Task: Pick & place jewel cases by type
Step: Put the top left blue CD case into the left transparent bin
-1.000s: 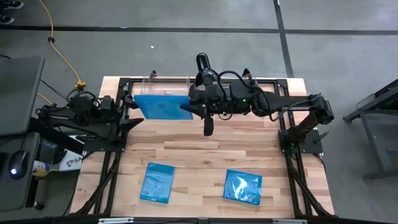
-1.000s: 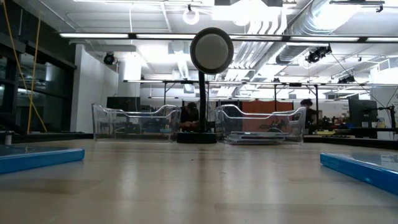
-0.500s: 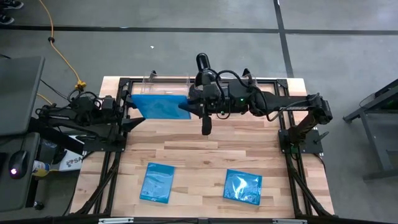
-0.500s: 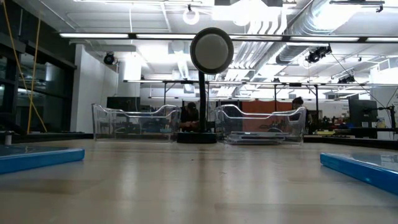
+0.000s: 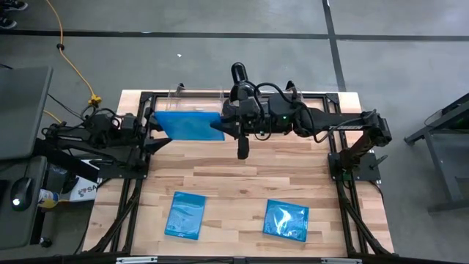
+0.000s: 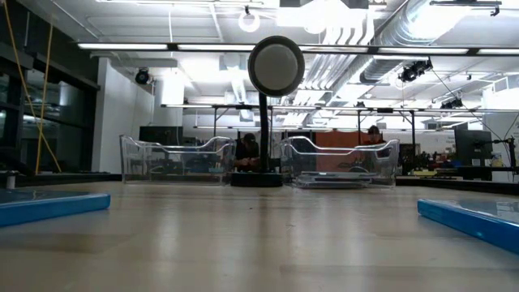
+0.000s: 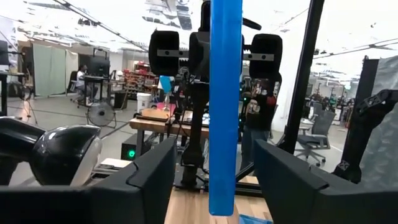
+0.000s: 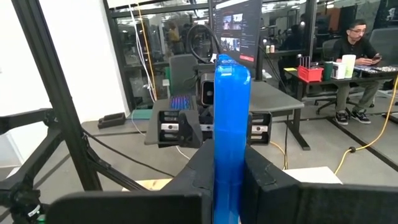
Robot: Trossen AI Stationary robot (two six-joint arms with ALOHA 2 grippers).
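Note:
My right gripper (image 5: 220, 126) reaches in from the table's right and is shut on a bright blue jewel case (image 5: 187, 123), held in the air over the far left part of the table. My left gripper (image 5: 150, 125) is open at the case's left edge. In the left wrist view its two fingers (image 7: 155, 177) stand on either side of the edge-on case (image 7: 225, 106), apart from it. Two more blue cases (image 5: 185, 215) (image 5: 286, 220) lie flat on the near part of the table. No dark case shows plainly. My right gripper (image 8: 230, 155) pinches the blue case by its right edge (image 8: 231, 140) between the two fingers (image 8: 204, 171). The fingers come level from the table's right. The case is lifted clear of the table, broad face toward the table's near side, and sticks out toward the left arm.
Two clear bins (image 6: 174, 160) (image 6: 340, 162) stand side by side at the table's far edge. A black post with a round head (image 6: 276, 65) stands between them. The two lying blue cases show at the low view's edges (image 6: 49, 207) (image 6: 470, 221). People are in the room behind.
My right gripper has carried the blue case a little toward the table's left, closer to my open left gripper. The two cases on the table have stayed put.

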